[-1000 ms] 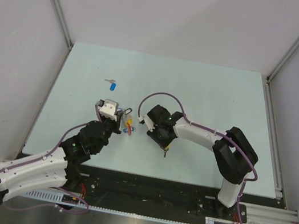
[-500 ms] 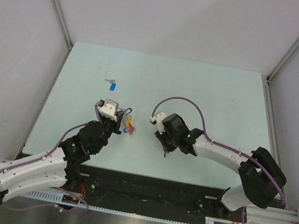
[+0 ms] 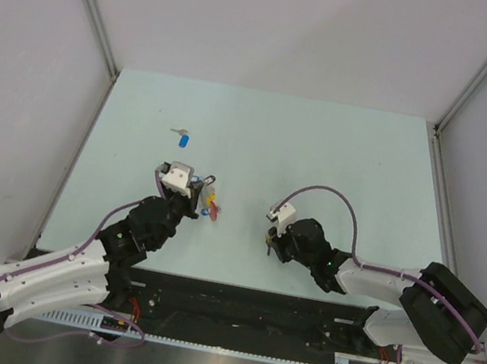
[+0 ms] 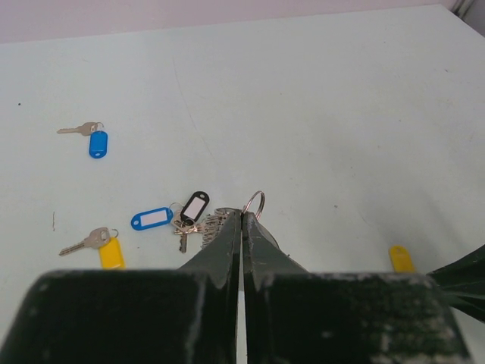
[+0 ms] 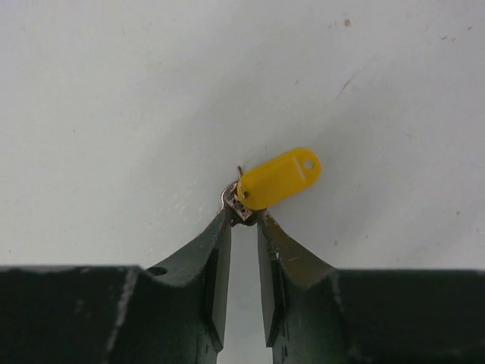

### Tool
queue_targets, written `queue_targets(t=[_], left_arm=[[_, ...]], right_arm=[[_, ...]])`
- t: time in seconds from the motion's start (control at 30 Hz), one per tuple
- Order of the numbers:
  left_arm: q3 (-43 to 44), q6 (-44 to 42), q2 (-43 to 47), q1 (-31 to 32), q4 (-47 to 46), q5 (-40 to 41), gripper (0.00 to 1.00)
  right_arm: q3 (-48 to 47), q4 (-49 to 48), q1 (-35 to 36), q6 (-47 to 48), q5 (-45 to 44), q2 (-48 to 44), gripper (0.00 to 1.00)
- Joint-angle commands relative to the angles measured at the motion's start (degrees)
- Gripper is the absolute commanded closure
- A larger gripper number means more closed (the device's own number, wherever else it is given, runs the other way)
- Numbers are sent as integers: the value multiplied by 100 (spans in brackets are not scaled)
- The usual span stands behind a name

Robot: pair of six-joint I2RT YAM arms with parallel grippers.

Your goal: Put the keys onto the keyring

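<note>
A blue-tagged key (image 4: 97,142) lies alone toward the bench's (image 3: 360,165) left edge. Nearer the front edge is a loose cluster of small silver keys (image 4: 180,221) with glossy oblong plastic tags in yellow, blue and black. Just right of them, the left fingers (image 4: 242,227) are pressed together on the keyring (image 4: 255,205), its thin metal loop standing above their tips. Well apart, toward the middle of the front edge, the right fingers (image 5: 224,231) stand narrow astride the metal end of a yellow-tagged key (image 5: 277,178). I cannot tell whether they grip it.
</note>
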State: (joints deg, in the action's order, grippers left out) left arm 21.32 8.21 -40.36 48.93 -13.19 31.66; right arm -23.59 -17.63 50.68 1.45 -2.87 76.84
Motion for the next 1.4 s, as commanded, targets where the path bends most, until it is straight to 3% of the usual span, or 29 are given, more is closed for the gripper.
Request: queue_targets(t=[0.0,0.9,1.03,1.17,1.37], left_arm=[[100,146,63,-32,-228,-81,100],[179,287,-51,-32,-210,-178,100],[188,295,-42,-32,-210,-195,100],[188,313,-51,-32,-219,-221,100],[74,234,-25,-32,-403,-397,99]], right_arm=[[162,-1120,-23,21,-100,-55,76],[215,-1340,-84,197,50,674,83],[206,-1296,-75,224,41,710,89],[197,-1278,-49,268,24,675,100],[75,-779,-5,356,216,78,100]])
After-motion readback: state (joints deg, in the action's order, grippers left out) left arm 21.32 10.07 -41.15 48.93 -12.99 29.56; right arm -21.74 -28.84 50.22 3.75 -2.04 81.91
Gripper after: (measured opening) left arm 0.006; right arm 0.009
